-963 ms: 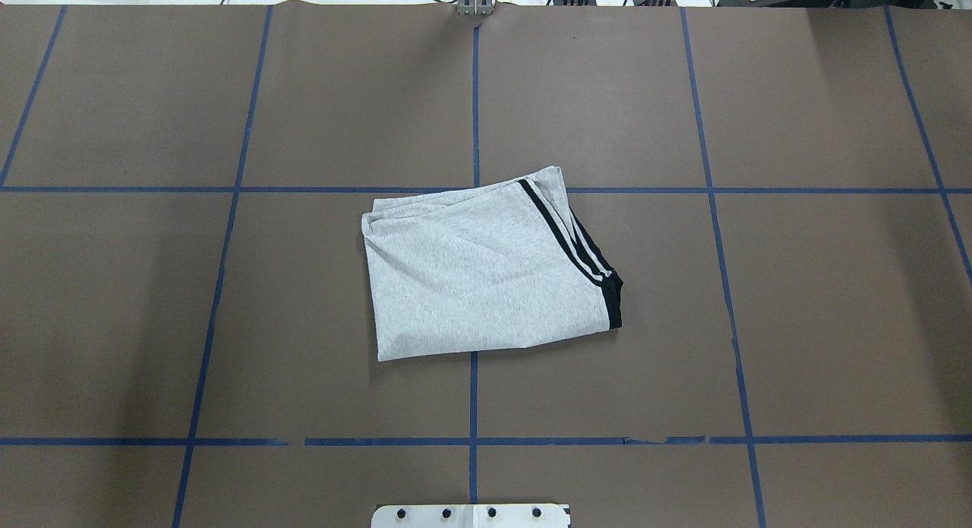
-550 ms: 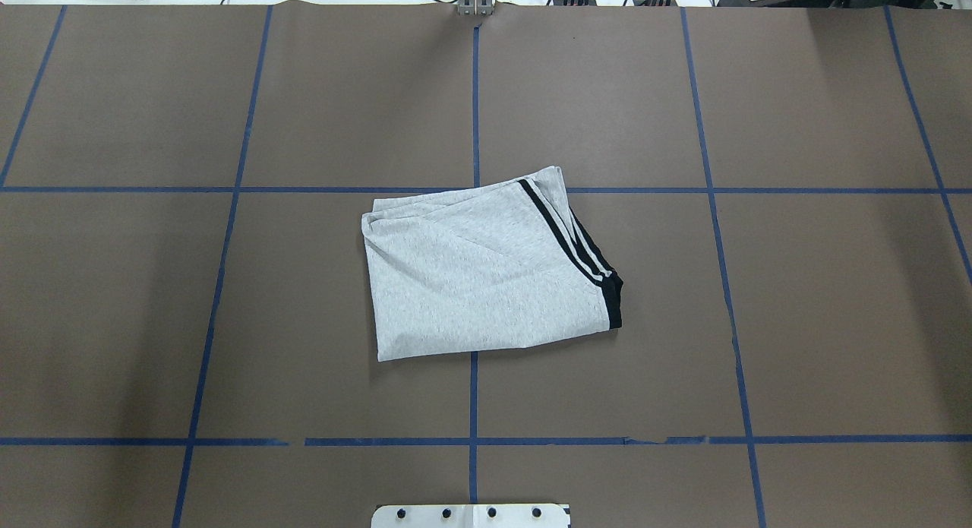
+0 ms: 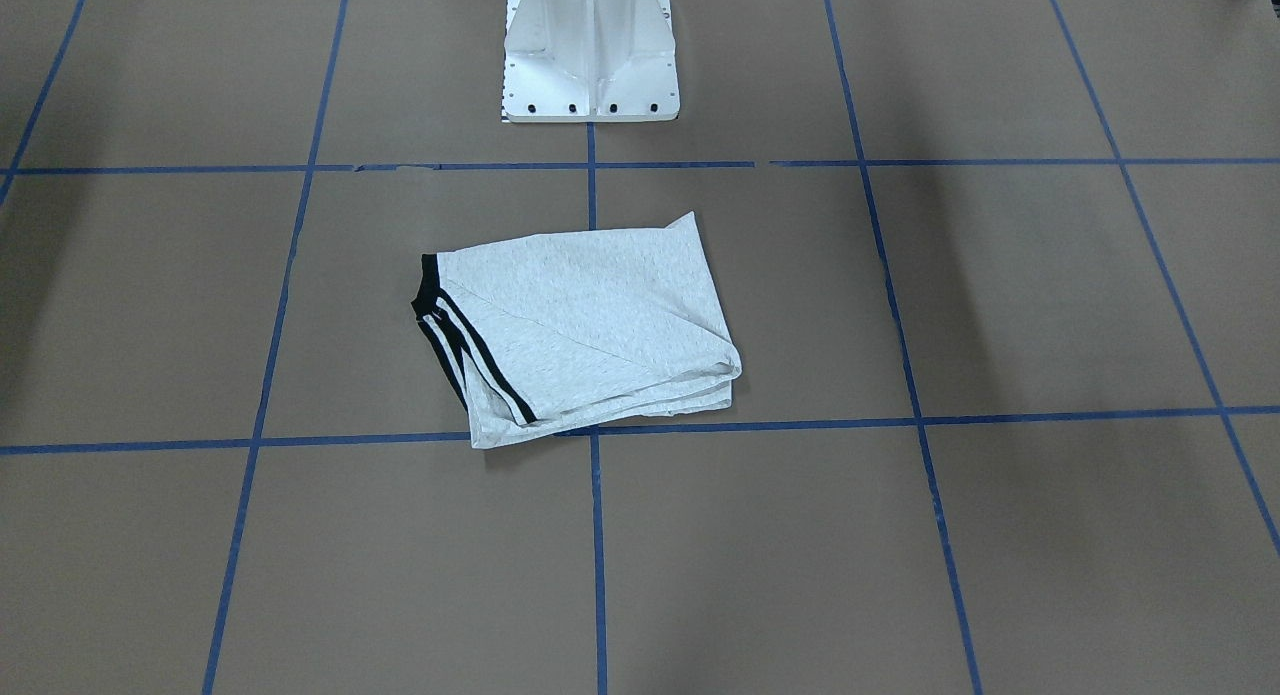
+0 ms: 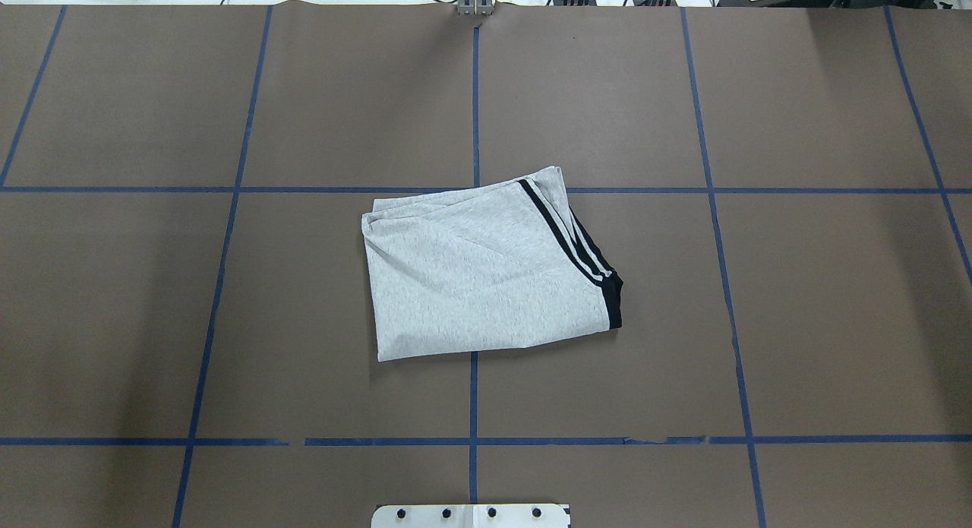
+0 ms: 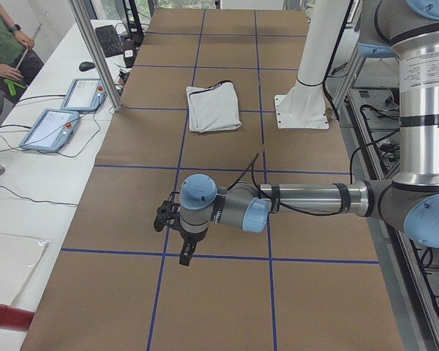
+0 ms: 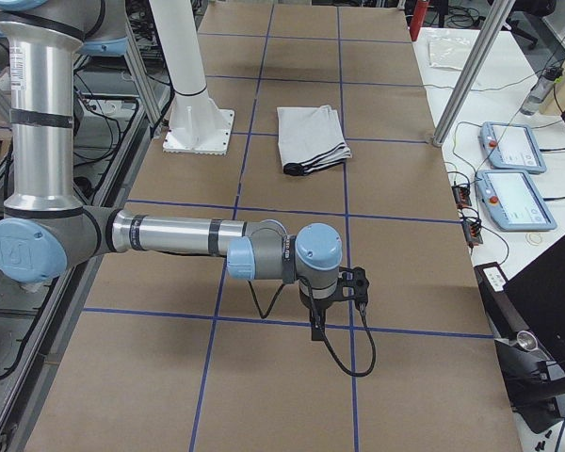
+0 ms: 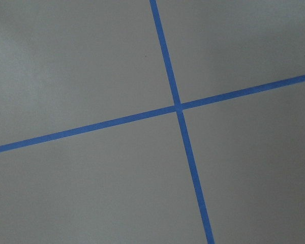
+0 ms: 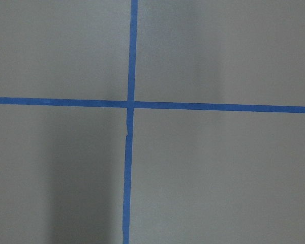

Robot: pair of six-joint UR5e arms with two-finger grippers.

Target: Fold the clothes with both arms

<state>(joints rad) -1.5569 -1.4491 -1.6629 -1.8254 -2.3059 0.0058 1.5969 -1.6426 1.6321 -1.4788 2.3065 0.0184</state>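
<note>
The clothes are one light grey T-shirt, folded into a compact rectangle at the table's middle, with black double stripes along one side; the same T-shirt lies flat in the front-facing view. No print shows. Both arms hang far out over the table's ends, well away from the T-shirt. The left gripper shows only in the exterior left view and the right gripper only in the exterior right view, so I cannot tell whether either is open or shut. Both wrist views show only brown paper and blue tape lines.
The white pedestal stands at the table's robot-side edge. Two tablets and cables lie on the white bench beyond the far edge, where a person sits. A black laptop is near the right arm's end.
</note>
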